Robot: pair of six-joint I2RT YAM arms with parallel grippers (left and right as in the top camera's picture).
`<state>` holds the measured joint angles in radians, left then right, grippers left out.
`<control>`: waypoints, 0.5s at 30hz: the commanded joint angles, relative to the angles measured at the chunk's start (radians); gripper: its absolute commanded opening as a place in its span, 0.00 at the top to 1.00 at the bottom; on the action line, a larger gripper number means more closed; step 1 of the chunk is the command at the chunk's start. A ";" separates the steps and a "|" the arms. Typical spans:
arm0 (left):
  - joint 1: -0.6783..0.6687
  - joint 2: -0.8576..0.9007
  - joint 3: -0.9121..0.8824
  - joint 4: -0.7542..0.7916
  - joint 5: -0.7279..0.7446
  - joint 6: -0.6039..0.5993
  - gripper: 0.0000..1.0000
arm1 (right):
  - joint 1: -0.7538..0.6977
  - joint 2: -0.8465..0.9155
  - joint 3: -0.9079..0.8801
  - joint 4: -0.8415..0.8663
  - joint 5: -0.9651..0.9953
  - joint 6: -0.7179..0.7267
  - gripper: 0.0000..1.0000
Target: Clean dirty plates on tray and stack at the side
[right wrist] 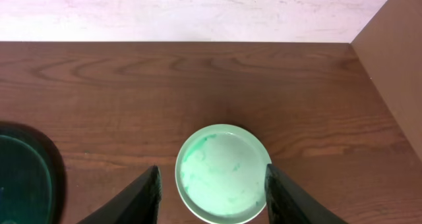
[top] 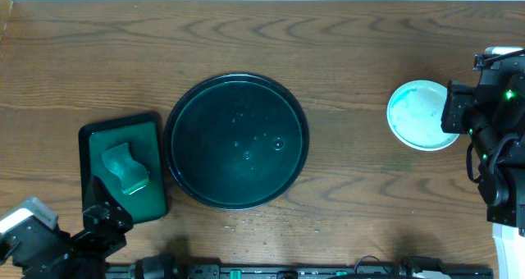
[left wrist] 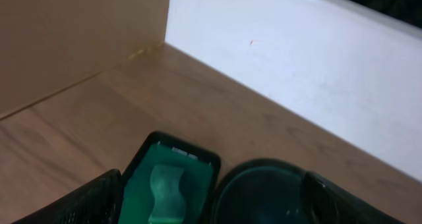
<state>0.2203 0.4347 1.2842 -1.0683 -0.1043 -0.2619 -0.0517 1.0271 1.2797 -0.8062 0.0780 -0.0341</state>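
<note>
A small white plate point(top: 422, 115) with a pale green tint lies on the table at the right, away from the tray. In the right wrist view the plate point(right wrist: 223, 174) lies between and below the spread fingers of my right gripper point(right wrist: 212, 184); that gripper is open and holds nothing. From overhead the right gripper point(top: 451, 109) sits at the plate's right edge. The large round dark tray point(top: 238, 141) in the middle carries no plates, only a few drops. My left gripper point(top: 105, 217) is open at the near left, and the left wrist view shows nothing between its fingers point(left wrist: 86, 199).
A smaller rectangular green tray point(top: 123, 166) with a green sponge point(top: 125, 166) lies just left of the round tray. The left wrist view shows the sponge point(left wrist: 165, 188) and the round tray's rim point(left wrist: 264, 166). A white wall runs along the far edge.
</note>
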 commanded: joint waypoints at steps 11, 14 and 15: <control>-0.002 0.008 -0.022 -0.057 -0.013 -0.005 0.14 | 0.011 -0.007 0.014 -0.006 -0.001 -0.006 0.13; -0.002 0.008 -0.022 -0.057 -0.013 -0.005 0.14 | 0.011 -0.007 0.014 -0.005 -0.001 -0.004 0.09; -0.002 0.008 -0.022 -0.057 -0.013 -0.005 0.14 | 0.011 -0.007 0.014 -0.005 -0.001 -0.004 0.07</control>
<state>0.2203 0.4351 1.2682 -1.1255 -0.1055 -0.2623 -0.0517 1.0271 1.2797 -0.8108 0.0780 -0.0380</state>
